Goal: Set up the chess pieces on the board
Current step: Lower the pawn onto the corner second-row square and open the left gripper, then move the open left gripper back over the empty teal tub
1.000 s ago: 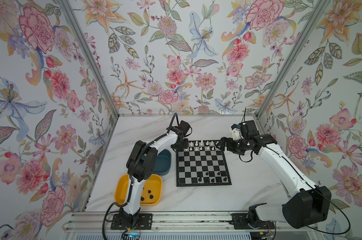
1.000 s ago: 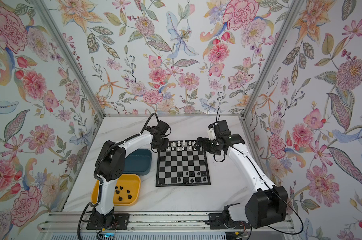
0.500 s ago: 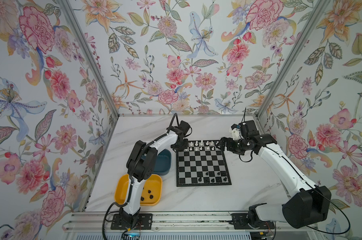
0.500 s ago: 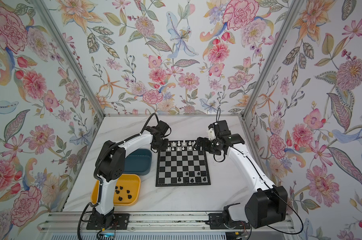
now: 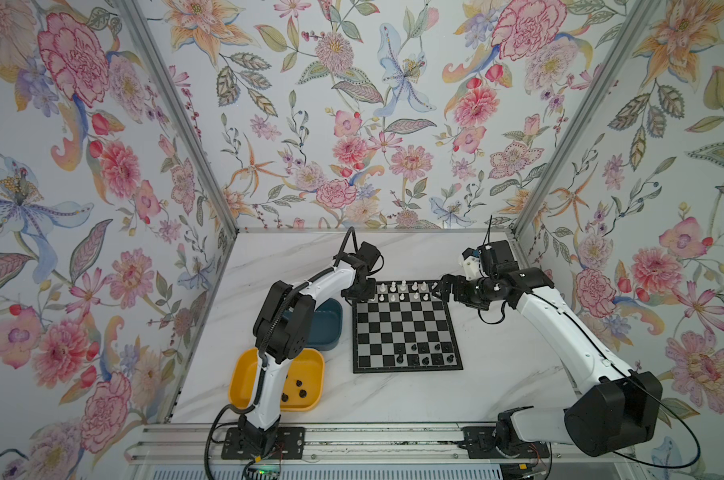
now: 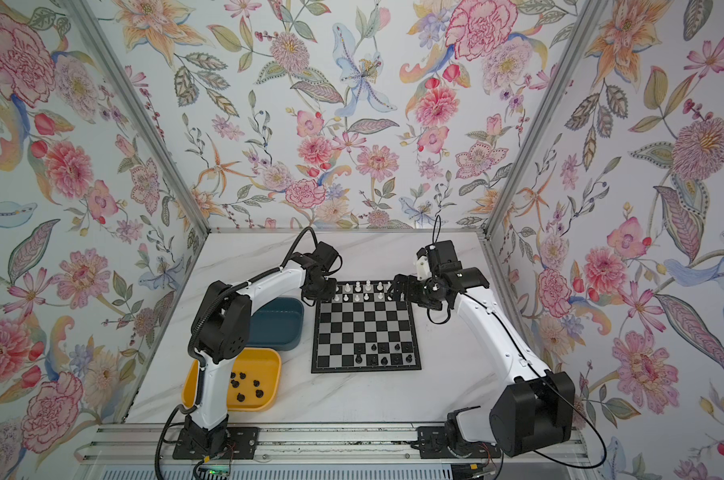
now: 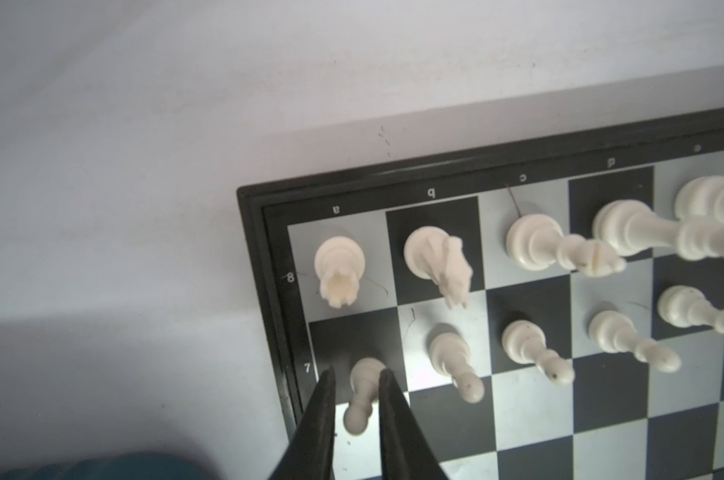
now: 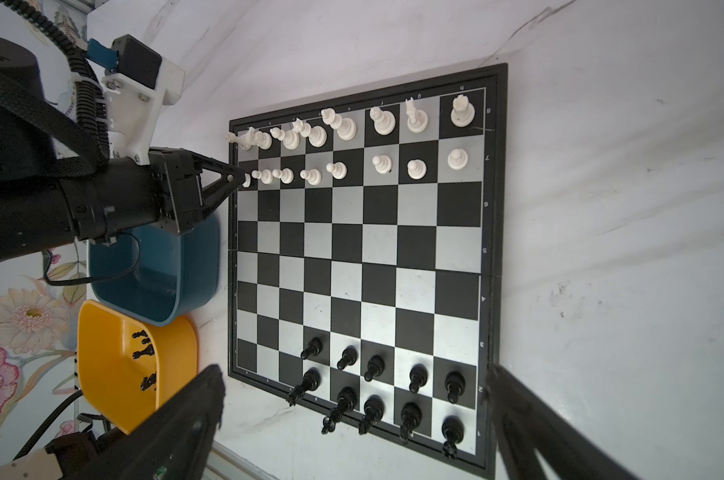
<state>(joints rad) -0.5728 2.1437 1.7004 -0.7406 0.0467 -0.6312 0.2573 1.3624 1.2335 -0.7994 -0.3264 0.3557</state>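
Floral-papered walls (image 5: 352, 124) enclosed a white marble-look table (image 5: 393, 399). A flat black-and-silver checked chessboard (image 5: 406, 328) lay mid-table. A teal rounded plastic tray (image 5: 327, 328) and a yellow rounded plastic tray (image 5: 306, 370) sat toward the table's left edge. White plastic chessmen (image 5: 403, 286) lined the board's far rows, black plastic chessmen (image 5: 424, 359) the near rows. The right gripper (image 5: 439, 291) gaped wide and empty. The left gripper (image 7: 357, 372), narrowly parted, straddled a white pawn (image 7: 362, 392) near the board's far left corner.

This is a lab-style robot test cell. Floral-printed wall panels (image 5: 352, 104) held by aluminium posts (image 5: 177, 112) enclose a marble-patterned desk (image 5: 393, 399); a metal rail (image 5: 373, 442) fronts it.
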